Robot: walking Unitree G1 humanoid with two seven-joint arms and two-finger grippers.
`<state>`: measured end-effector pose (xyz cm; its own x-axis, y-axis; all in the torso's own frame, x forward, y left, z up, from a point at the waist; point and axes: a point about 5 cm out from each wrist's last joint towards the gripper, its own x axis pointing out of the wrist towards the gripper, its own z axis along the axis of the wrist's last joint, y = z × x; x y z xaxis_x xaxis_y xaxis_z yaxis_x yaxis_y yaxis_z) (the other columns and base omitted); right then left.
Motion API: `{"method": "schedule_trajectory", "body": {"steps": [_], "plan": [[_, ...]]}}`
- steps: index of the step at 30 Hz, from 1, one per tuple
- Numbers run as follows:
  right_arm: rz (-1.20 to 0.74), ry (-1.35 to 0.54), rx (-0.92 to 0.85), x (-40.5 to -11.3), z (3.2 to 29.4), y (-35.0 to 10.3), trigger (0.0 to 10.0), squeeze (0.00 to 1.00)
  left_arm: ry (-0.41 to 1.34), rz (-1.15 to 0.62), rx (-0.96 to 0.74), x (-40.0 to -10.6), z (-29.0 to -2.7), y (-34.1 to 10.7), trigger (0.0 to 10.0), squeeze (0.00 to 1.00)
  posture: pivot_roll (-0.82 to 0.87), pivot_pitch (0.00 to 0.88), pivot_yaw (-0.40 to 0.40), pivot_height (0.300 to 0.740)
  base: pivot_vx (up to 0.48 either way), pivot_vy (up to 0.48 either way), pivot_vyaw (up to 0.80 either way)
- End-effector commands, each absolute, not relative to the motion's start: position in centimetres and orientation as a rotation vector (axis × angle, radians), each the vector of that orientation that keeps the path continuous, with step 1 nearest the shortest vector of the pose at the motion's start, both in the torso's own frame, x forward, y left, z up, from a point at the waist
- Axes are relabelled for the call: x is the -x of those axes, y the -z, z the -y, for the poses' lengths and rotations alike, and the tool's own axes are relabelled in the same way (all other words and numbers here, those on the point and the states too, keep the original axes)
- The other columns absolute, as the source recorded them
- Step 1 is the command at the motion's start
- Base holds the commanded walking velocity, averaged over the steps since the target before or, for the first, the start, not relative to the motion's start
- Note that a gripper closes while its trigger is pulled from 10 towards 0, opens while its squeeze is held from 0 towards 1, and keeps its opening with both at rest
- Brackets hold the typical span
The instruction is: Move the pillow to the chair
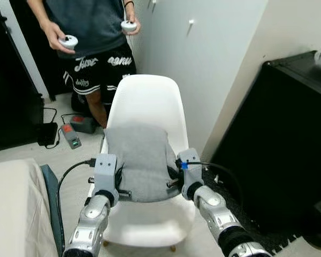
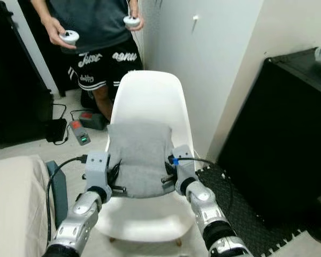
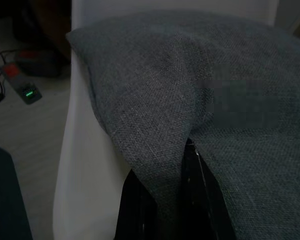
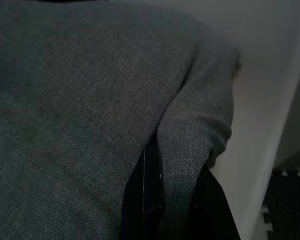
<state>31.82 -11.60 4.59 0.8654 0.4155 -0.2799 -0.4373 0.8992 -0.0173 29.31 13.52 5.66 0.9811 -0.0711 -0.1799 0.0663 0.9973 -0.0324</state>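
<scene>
Two grippers, left gripper [image 1: 119, 188] and right gripper [image 1: 174, 179] | jaws pinching grey pillow [image 1: 140, 159] | lower squarely onto white chair [image 1: 150, 96], then release.

Both arms reaching forward, elbows low and near, wrists level. Left gripper [image 3: 182, 200] at the left edge of the pillow [image 1: 142, 160], black fingers [image 3: 140, 210] pinching a fold of cloth. Right gripper [image 4: 177, 200] at the right edge, fingers [image 4: 147, 195] clamped on the fabric likewise.
</scene>
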Motion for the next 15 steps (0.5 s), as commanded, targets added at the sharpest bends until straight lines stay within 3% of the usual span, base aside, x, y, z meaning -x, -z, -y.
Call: {"method": "schedule_trajectory", "body": {"steps": [1,15], "plan": [[-0.303,-0.431,0.102,-31.44,12.46,-4.00,10.0,0.00,0.019,-0.160,0.023,-29.68,-14.43,-6.40,10.0,0.00,0.01,0.089,-0.035,0.740,0.000,0.000,0.00],[-0.285,-0.417,0.088,-31.44,12.38,-4.11,10.0,0.00,0.005,-0.158,0.005,-29.86,-14.68,-6.41,10.0,0.00,0.01,0.085,-0.031,0.740,0.000,0.000,0.00]]}}
